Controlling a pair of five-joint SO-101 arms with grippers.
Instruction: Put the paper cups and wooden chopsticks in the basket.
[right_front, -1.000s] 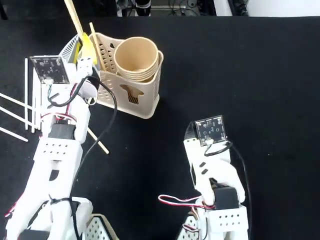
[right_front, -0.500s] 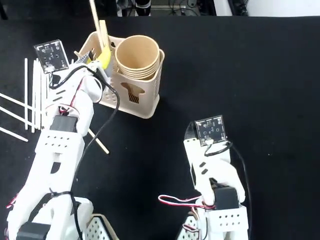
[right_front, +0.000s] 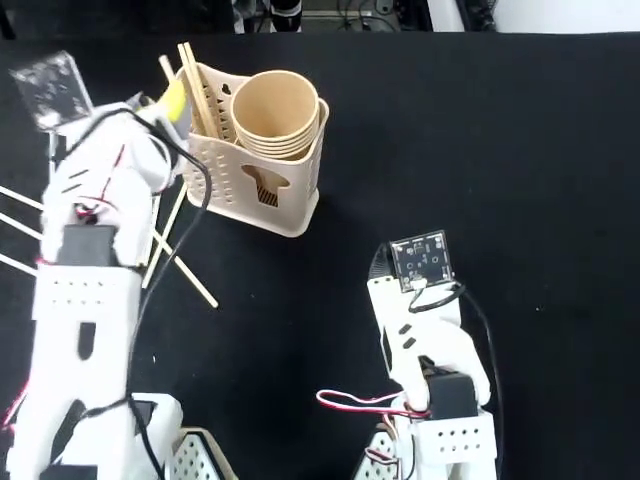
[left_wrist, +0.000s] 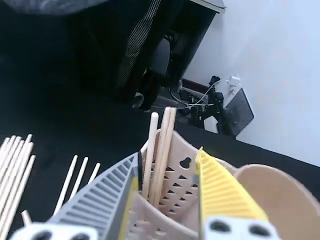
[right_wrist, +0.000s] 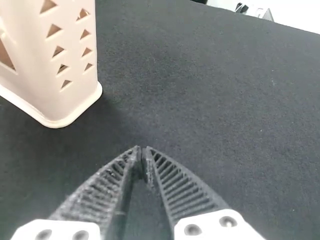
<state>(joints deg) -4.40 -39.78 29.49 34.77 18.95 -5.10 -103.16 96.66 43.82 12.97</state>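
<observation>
A beige perforated basket (right_front: 262, 190) stands at the back left of the table. A stack of paper cups (right_front: 274, 112) sits in its right part, and three wooden chopsticks (right_front: 194, 82) lean in its left corner. My left gripper (right_front: 165, 100) hovers at that corner. It is open in the left wrist view (left_wrist: 167, 157), its grey and yellow fingers either side of the standing chopsticks (left_wrist: 161, 150) without touching them. Loose chopsticks (right_front: 20, 225) lie on the table left of that arm. My right gripper (right_wrist: 142, 152) is shut and empty, low over the mat, right of the basket (right_wrist: 50, 60).
Several more chopsticks (right_front: 185, 275) lie crossed beside the left arm, below the basket. The cup rim (left_wrist: 280, 195) shows beyond the yellow finger. The right arm (right_front: 425, 330) sits front centre on black cloth. Cables and room clutter (left_wrist: 210, 105) lie past the far edge.
The left gripper carried two chopsticks over the basket's left corner and let them go. They now stand in the basket. The left arm's camera end swung left. The right arm kept still.
</observation>
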